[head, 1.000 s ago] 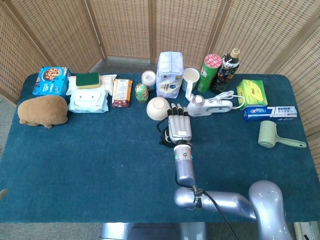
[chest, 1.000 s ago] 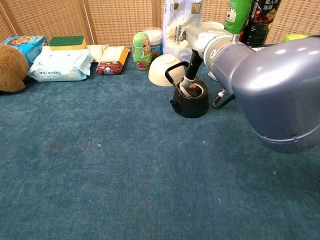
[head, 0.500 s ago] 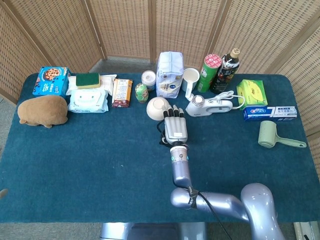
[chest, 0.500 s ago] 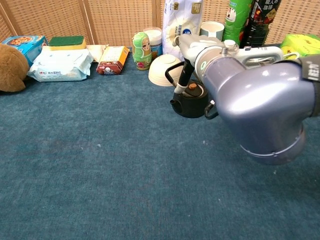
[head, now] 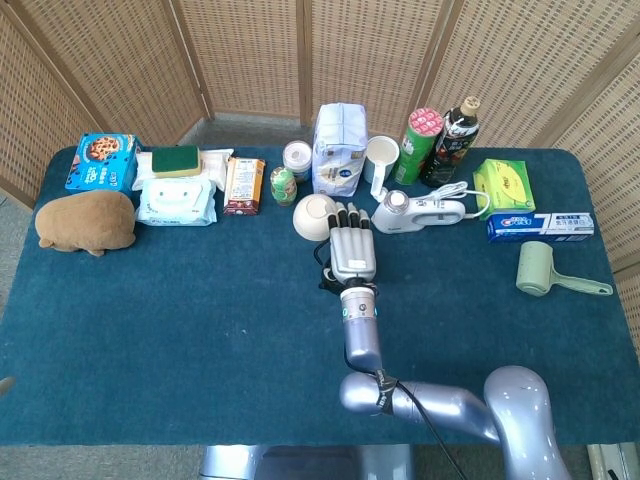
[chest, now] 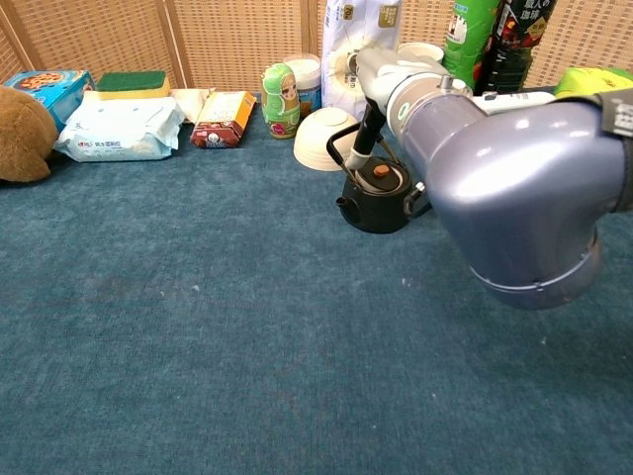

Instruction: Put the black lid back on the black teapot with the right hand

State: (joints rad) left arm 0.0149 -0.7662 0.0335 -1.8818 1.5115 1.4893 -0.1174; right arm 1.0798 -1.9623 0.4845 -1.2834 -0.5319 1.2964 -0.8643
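The black teapot (chest: pixel 376 203) stands upright on the blue cloth in front of a white bowl. Its black lid (chest: pixel 380 176) with a brown knob sits on the pot's mouth. In the chest view, my right hand (chest: pixel 365 136) hangs just above and left of the knob, its fingertips near the raised wire handle, holding nothing. From the head view the right hand (head: pixel 350 245) lies flat with fingers stretched out and covers most of the teapot (head: pixel 326 283), of which only a dark edge shows. Only a fingertip of my left hand shows, at the left edge of the head view.
A white bowl (chest: pixel 323 139) lies right behind the teapot. A white bag (head: pixel 339 148), a mug, cans and a bottle line the back. A white hair dryer (head: pixel 420 212) lies to the right, and a toothpaste box (head: pixel 540 226) and lint roller (head: pixel 540 270) farther right.
My right hand's fingers have come off the lid's knob and moved slightly to the left. The lid stays seated on the teapot.
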